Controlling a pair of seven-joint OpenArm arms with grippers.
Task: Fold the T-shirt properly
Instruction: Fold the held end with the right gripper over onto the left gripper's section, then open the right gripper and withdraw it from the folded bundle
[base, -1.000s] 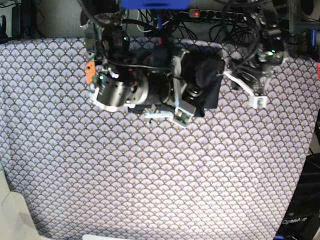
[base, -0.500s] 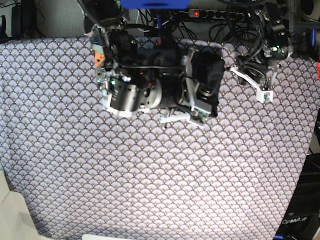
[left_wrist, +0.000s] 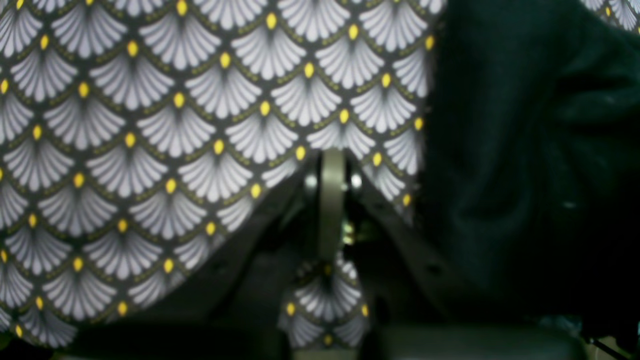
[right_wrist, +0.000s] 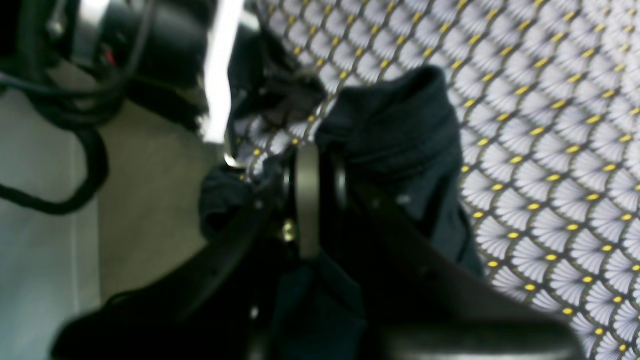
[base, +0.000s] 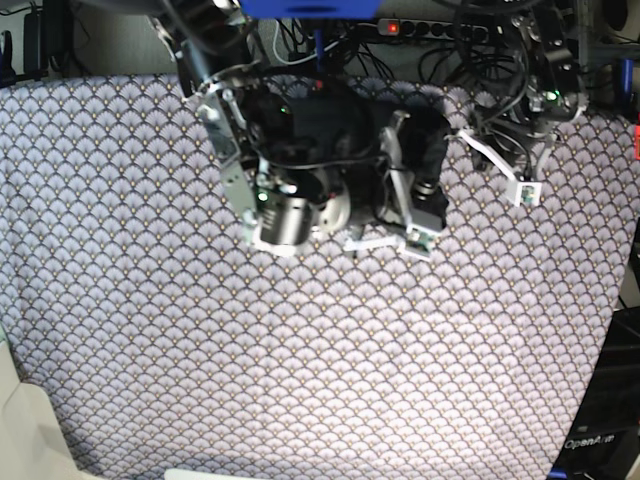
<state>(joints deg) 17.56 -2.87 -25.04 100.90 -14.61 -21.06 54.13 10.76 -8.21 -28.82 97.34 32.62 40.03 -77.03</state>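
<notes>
Right wrist view: the right tool (right_wrist: 307, 165) has its jaws drawn together, and dark cloth of the T-shirt (right_wrist: 400, 130) bunches right against and around them, so it looks clamped on a fold, though blur keeps me from seeing the pinch itself. Beyond the tool the shirt lies as a rumpled heap, with the patterned tablecloth (right_wrist: 550, 150) spreading to the right and the counter's far edge and cables to the left.

In the left wrist view the left tool (left_wrist: 331, 200) is also closed, its jaws meeting on nothing. The black shirt fills the right side of that picture, just beside the tool but apart from it.

From the base view the T-shirt (base: 425, 140) sits bunched at the far middle of the counter, mostly hidden under the right arm, while the left arm hangs to the right of it near the far edge.

Risks, as I judge them: the shirt is a crumpled mass, so the tool may be holding several layers and drag the heap instead of opening it. It may also catch the tablecloth along with the cloth and pull it into wrinkles. The cables near the far edge could snag.
</notes>
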